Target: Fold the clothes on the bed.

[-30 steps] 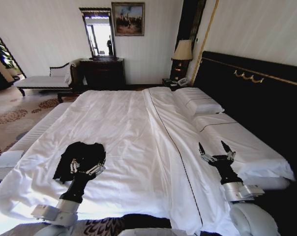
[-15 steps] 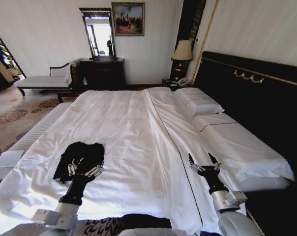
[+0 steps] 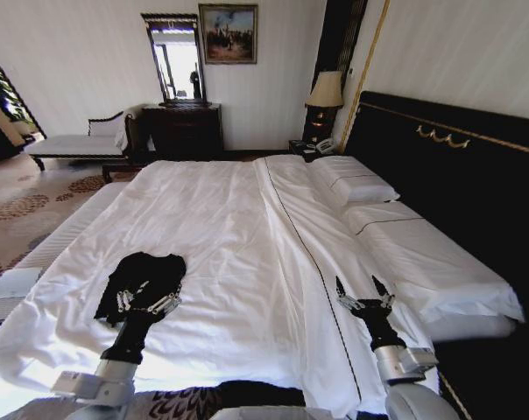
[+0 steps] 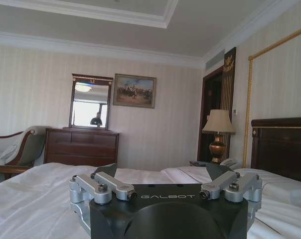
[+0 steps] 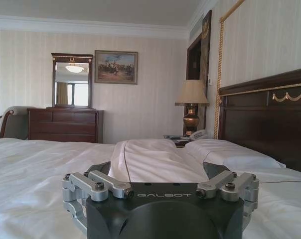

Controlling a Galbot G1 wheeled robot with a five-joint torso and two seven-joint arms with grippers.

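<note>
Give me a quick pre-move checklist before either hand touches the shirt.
1. T-shirt in view on the bed: ok.
2. Shirt flat: ok, spread out.
3. Left hand open, over the shirt's near edge: ok.
4. Left hand touching fabric: cannot tell.
5. Right hand open, over the bare sheet, far from the shirt: ok.
6. Bedding around the shirt free of other items: ok.

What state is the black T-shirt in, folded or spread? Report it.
Spread, not folded: the black T-shirt lies roughly flat on the bed, beneath the left end effector.
</note>
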